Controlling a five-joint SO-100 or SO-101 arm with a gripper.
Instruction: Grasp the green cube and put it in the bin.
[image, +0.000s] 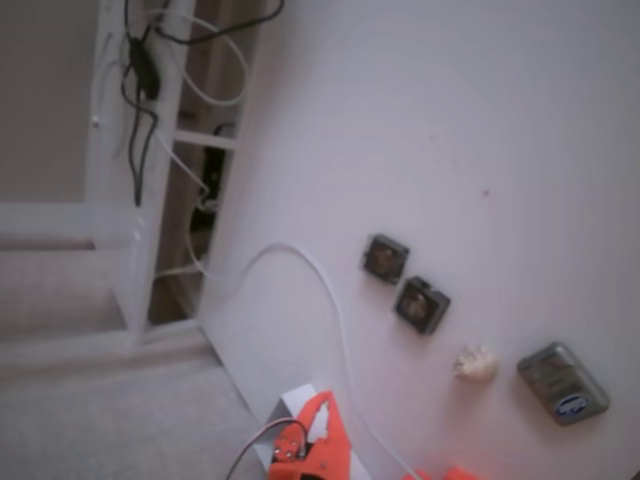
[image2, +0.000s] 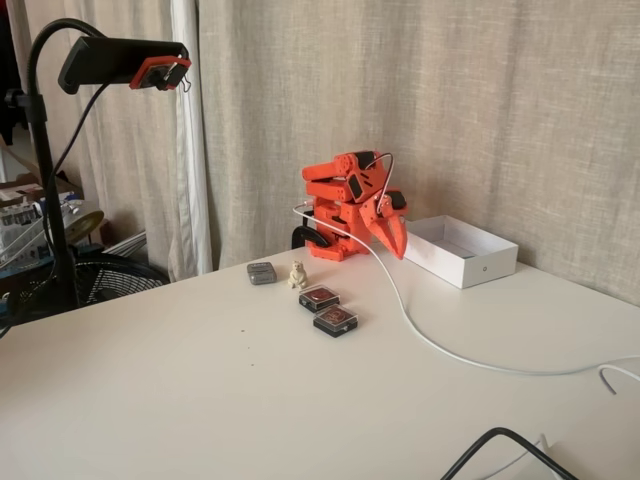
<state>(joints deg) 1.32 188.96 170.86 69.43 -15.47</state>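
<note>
One bin beside the gripper.

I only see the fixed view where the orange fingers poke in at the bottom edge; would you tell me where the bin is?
Observer: The bin stands on the table right beside the arm's base, its open top facing up.
Operator: Thank you. And how do the fingers stand?
Observer: In a fixed view, the gripper hangs with its fingers pointing down by the bin's left end; they look closed, with nothing between them.
</note>
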